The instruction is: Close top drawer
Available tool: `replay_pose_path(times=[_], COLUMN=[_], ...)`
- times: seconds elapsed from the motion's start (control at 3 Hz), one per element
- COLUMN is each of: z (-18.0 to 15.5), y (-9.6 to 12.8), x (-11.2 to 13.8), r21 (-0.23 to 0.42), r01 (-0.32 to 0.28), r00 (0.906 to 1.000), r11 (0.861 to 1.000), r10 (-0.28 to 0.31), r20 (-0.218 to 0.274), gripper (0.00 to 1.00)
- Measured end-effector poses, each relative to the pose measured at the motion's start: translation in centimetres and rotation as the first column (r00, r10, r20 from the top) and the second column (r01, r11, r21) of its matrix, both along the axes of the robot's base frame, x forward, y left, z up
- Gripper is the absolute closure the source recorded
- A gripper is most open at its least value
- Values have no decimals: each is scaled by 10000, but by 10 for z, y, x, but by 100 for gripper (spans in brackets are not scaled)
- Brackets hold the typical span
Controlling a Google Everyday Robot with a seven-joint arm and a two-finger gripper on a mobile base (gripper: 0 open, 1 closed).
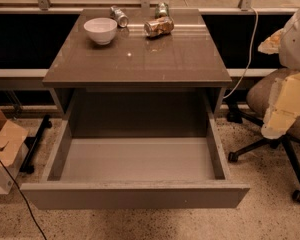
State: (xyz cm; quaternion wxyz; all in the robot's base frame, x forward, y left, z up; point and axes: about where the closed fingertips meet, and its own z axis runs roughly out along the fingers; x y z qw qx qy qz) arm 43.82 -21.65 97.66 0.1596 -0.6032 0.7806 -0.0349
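By the chair (262, 96) at right, the gripper (284, 106), fully open, hangs clear of the pulled-out top drawer (135, 194); an off-centre push might jam it.

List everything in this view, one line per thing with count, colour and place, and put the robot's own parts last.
top drawer: one, grey-taupe, pulled out toward the camera
cabinet top: one, glossy grey-brown, above the drawer
bowl: one, white, back left of cabinet top
crushed can: one, brownish, lying at back centre
silver can: one, lying behind the bowl
green can: one, behind the crushed can
office chair: one, grey-brown seat, black wheeled base, right of the cabinet
cardboard box: one, brown, on the floor at left
white cable: one, hanging at back right
gripper: one, cream, far right over the chair, apart from the drawer
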Motion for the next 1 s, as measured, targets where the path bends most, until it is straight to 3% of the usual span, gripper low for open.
replay_pose_path(times=[0.33,1.0], z=[0,-8], y=[0,6], x=[0,-4], r21=[0,-17], r01=[0,-377], r00=[10000,9984], r11=[10000,9993], r10=[0,377], r20=[0,432], gripper=[0,49])
